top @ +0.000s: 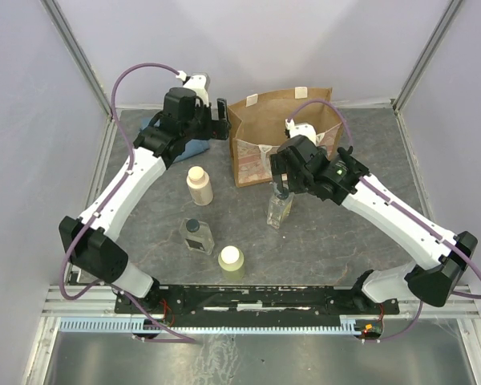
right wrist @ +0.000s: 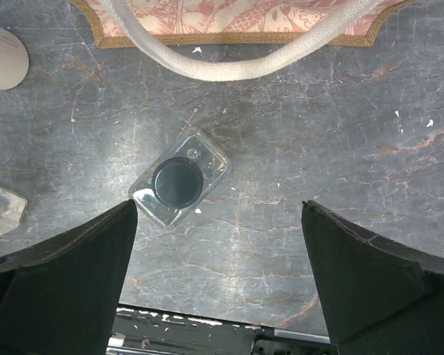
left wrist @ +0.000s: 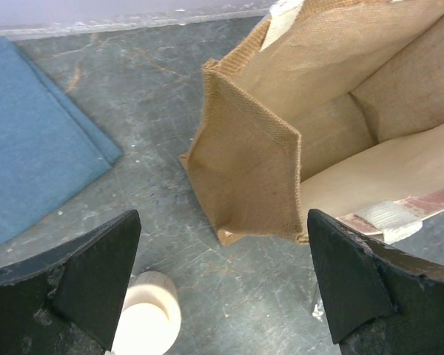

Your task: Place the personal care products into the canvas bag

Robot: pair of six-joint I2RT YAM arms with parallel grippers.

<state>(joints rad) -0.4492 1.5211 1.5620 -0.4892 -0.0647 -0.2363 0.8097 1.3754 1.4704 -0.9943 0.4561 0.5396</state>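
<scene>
Nothing is packed yet. All four containers stand outside the bag point(top: 256, 156): the beige bottle point(top: 199, 184) at its 8 o'clock, a clear bottle point(top: 279, 210) at 6, and the second clear bottle point(top: 196, 235) and yellow jar point(top: 231, 261) farther toward 7 on the surface point(top: 345, 241). The right tool point(right wrist: 218, 207) hangs wide open and empty above the clear bottle at 6. The left tool point(left wrist: 223, 218), also wide open and empty, hovers at the bag's 9 o'clock corner.

Dark grey veined tabletop point(top: 369, 160), pale lilac panels point(top: 264, 40) on three sides, aluminium posts point(top: 78, 56) at the far corners; metal sheet point(top: 248, 357) down front, soft even light
</scene>
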